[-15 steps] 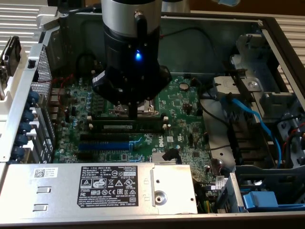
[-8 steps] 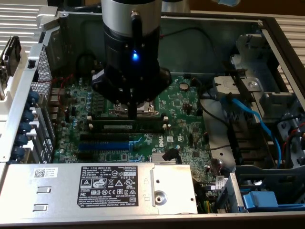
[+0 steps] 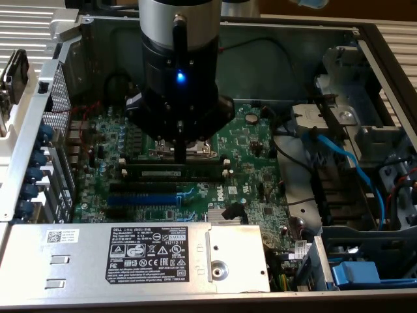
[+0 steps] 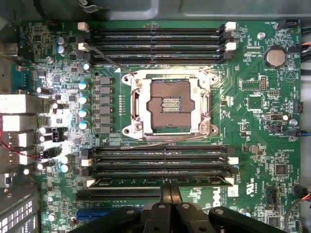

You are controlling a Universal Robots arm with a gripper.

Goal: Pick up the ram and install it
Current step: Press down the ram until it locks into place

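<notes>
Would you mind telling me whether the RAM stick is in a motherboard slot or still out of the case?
In a slot: the RAM stick stands on edge among the black slots, directly under the shut hand. Whether it is fully seated, cannot tell.

A green motherboard [image 4: 252,77] lies inside an open grey metal computer case [image 3: 104,29], with a silver square processor socket [image 4: 169,104] at its middle and a round silver coin battery [image 4: 274,57] near one corner. In the exterior view, a grey metal power supply box with a black label [image 3: 78,261] sits along the near edge, and a light blue cable [image 3: 352,169] runs through the drive bay at the exterior view's right.
</notes>
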